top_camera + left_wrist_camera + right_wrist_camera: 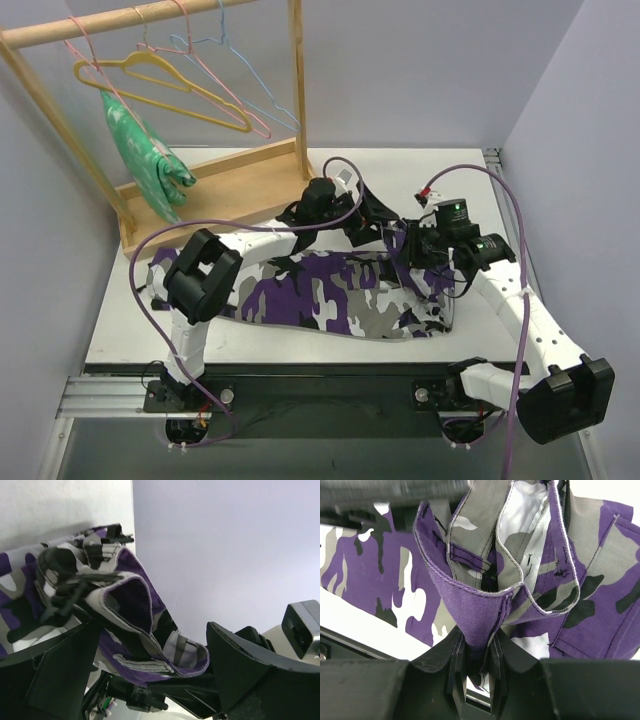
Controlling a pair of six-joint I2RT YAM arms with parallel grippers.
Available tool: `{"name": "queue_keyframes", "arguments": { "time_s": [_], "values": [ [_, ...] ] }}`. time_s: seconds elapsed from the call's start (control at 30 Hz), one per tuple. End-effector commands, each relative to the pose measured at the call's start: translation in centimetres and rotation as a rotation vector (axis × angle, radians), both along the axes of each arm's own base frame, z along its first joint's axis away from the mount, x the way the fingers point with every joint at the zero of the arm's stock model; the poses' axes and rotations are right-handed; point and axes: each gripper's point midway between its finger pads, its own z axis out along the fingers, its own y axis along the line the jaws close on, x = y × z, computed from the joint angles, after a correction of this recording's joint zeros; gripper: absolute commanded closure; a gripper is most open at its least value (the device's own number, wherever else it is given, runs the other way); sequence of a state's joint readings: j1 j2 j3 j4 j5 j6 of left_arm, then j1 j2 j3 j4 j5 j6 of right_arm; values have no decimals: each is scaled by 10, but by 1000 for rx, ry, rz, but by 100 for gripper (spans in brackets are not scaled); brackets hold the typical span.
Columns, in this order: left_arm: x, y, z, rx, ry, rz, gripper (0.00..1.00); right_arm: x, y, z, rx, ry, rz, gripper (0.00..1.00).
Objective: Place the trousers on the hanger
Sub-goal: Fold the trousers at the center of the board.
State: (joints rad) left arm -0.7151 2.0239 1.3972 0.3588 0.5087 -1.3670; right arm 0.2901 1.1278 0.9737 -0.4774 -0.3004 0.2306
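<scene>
Two of my grippers meet at one end of the trousers (pixel 330 295), which lie stretched along the table (pixel 120 320), across its near half. My right gripper (pixel 477 652) is pinched narrow on a fold of purple waistband, lifting that edge off the table. My left gripper (pixel 150 667) stands wide apart, with the raised, bunched waistband lying between its fingers (pixel 250 670) but not clamped. The yellow hanger (pixel 165 85) hangs on the wooden rack (pixel 298 90) at the far left, well apart from the trousers and both grippers.
</scene>
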Motion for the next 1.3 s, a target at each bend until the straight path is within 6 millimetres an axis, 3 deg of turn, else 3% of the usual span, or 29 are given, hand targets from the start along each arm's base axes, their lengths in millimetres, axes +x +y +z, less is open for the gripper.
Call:
{"name": "queue_keyframes", "arguments": {
  "time_s": [0.0,0.2,0.33,0.5,0.87,0.9,1.03,1.07,1.13,1.2,1.27],
  "values": [
    [-8,-8,21,-15,9,-68,2,1,-1,-5,-37,-12,16,100],
    [-25,-29,11,34,41,-171,3,-4,3,-9,-54,-15,58,100],
    [-40,-43,-11,86,88,-247,3,-5,7,-7,-79,-33,86,100],
    [-48,-44,-23,112,124,-277,3,0,2,-3,-131,-60,87,100],
    [-62,-61,-26,66,141,-360,3,11,9,10,-163,-103,129,100],
    [-63,-61,-24,56,141,-368,7,12,9,11,-166,-109,129,100],
    [-64,-62,-18,-3,135,-382,68,12,9,11,-164,-106,123,100],
    [-65,-64,-13,-34,130,-384,89,11,9,10,-161,-103,122,100],
    [-65,-61,-18,-52,148,-382,100,10,10,11,-149,-96,111,100],
    [-60,-59,-11,-90,141,-367,100,9,10,13,-135,-98,101,100],
    [-54,-53,-10,-104,135,-348,100,5,9,15,-127,-89,88,91]
  ]
}}
